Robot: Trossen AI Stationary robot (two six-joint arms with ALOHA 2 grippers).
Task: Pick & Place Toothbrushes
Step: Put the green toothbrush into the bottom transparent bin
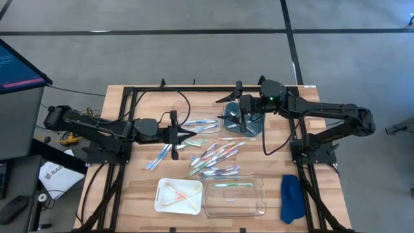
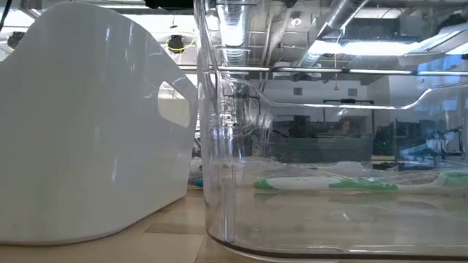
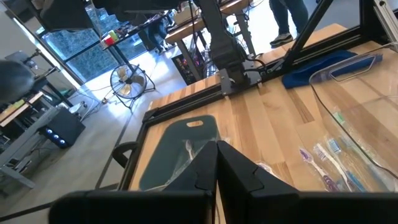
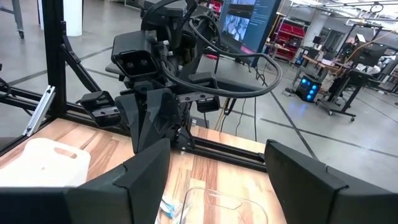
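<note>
Many thin toothbrushes [image 1: 215, 154] in blue, white, pink and green lie scattered flat on the table's middle; some show in the left wrist view [image 3: 324, 163]. A few pink ones rest in the white tray [image 1: 160, 202], and a green one [image 2: 329, 184] lies in the clear tray [image 1: 262, 208]. My left gripper [image 1: 189, 133] [image 3: 217, 167] is shut and holds nothing that I can see, just left of the pile. My right gripper [image 1: 231, 111] [image 4: 217, 180] is part open above the dark grey tray [image 1: 253, 129], at the pile's far side.
A blue cloth [image 1: 292, 197] lies by the table's near right edge. The white tray [image 2: 80, 124] and clear tray [image 2: 219, 146] stand side by side at the near edge. A black frame [image 1: 129, 90] runs along the far and side edges. People stand in the room beyond.
</note>
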